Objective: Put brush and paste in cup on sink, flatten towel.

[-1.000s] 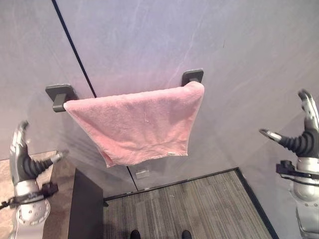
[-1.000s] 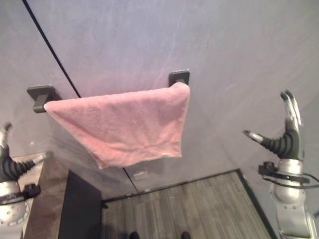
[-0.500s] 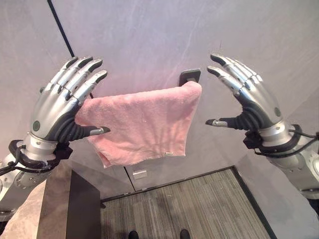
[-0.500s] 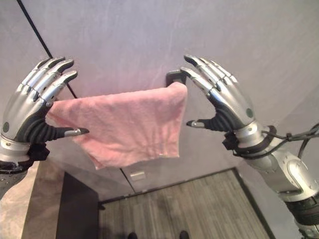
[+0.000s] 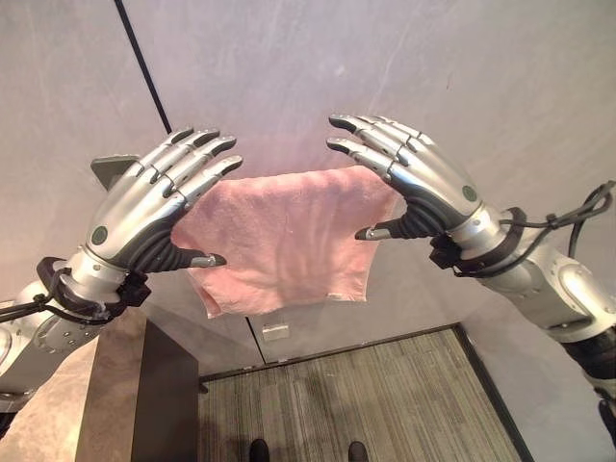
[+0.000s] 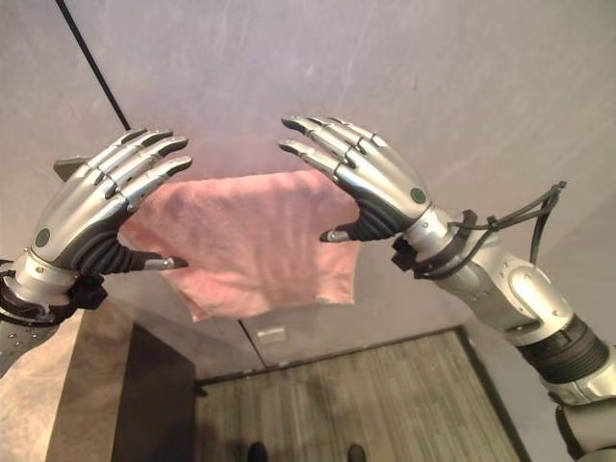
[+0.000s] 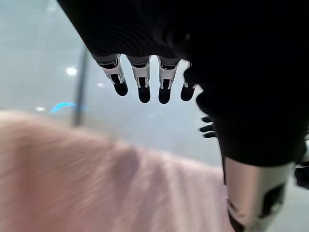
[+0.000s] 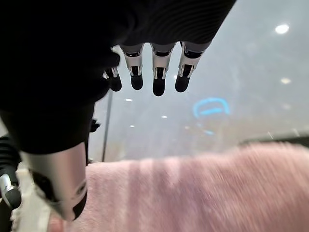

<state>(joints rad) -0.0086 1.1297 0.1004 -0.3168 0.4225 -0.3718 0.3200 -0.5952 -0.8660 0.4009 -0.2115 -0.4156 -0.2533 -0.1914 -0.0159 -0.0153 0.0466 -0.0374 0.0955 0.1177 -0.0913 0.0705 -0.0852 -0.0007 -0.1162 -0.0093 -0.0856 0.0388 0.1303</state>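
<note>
The towel (image 5: 284,241), pink and fluffy, hangs over a dark bar fixed to the grey wall. One bracket (image 5: 114,167) of that bar shows past the left hand. The cloth hangs unevenly, its lower edge slanting, with one bottom corner dipping lower on the left side and a small tag near the bottom right edge.

Both hands are raised in front of the towel, palms toward the wall. The left hand (image 5: 144,207) has its fingers (image 5: 197,159) straight and held loosely side by side, reaching over the towel's upper left corner, thumb sticking out sideways below them. The right hand (image 5: 419,183) mirrors it at the upper right corner: fingers straight, slightly fanned, thumb jutting out toward the cloth. Neither hand grips anything. Whether the fingertips touch the towel or the wall, I can't tell from here.

From the left wrist, the straight dark-tipped fingers (image 7: 144,89) point at the wall with the pink cloth (image 7: 96,188) spread below them. The right wrist view matches: straight fingers (image 8: 157,79) above the towel (image 8: 203,193).

Low down on the left stands a brown counter (image 5: 111,385) with a dark front. The floor (image 5: 385,404) below is grey, striped carpet.
</note>
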